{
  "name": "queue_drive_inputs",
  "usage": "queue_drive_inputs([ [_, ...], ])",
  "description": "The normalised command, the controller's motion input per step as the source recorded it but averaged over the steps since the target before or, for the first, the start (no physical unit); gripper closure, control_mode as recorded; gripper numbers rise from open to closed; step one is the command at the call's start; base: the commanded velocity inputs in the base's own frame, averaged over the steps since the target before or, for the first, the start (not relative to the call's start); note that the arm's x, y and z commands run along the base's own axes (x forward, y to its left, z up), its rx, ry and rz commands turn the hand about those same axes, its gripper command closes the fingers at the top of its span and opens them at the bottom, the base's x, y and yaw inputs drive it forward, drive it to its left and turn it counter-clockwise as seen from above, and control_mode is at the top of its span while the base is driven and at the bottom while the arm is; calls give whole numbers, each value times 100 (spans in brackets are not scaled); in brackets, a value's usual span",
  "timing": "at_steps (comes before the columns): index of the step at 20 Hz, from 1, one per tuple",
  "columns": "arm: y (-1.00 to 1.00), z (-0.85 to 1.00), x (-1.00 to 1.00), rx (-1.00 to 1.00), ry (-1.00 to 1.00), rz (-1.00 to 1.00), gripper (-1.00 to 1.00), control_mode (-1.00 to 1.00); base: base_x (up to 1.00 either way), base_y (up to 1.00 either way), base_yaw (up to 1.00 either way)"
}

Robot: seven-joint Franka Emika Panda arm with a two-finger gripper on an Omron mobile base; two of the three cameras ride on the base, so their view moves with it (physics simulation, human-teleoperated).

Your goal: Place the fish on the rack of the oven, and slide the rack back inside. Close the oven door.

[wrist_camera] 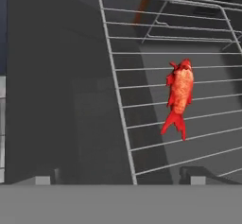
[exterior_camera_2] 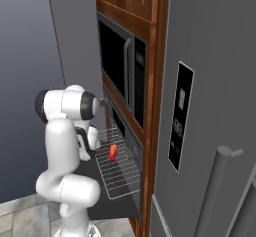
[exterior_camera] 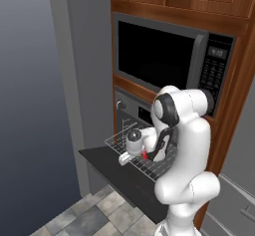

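Kitchen wall unit ahead: fish (wrist_camera: 179, 95) lies on the pulled-out rack (wrist_camera: 142, 138) over the open oven door (exterior_camera: 107, 168), my gripper (wrist_camera: 120, 180) hangs empty, jaws wide, so I'd say pushing the rack in comes next.

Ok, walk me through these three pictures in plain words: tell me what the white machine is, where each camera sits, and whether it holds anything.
The white machine is a robot arm on a driving base in a simulated kitchen. Two cameras ride on the base behind the arm, one to its left and one to its right. The third sits on the hand and looks along the gripper.

The oven door is folded down, and the rack, a grid of silver wires, is pulled out above it. The fish, small and red, lies on the rack. Above the oven is a microwave, and a tall grey fridge stands beside it.

The gripper is open and holds nothing; the fish lies free on the wires.
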Motion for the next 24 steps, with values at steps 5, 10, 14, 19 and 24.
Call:
queue_drive_inputs([
  [5,29,20,-18,9,16,0,-100,-100,0,0,0],
  [10,20,-9,4,6,18,0,-100,-100,0,0,0],
  [14,10,-29,26,1,7,0,-100,-100,0,0,0],
  [19,15,-49,39,0,9,1,-100,-100,0,0,0],
  [24,29,-64,33,0,8,1,-100,-100,0,0,0],
])
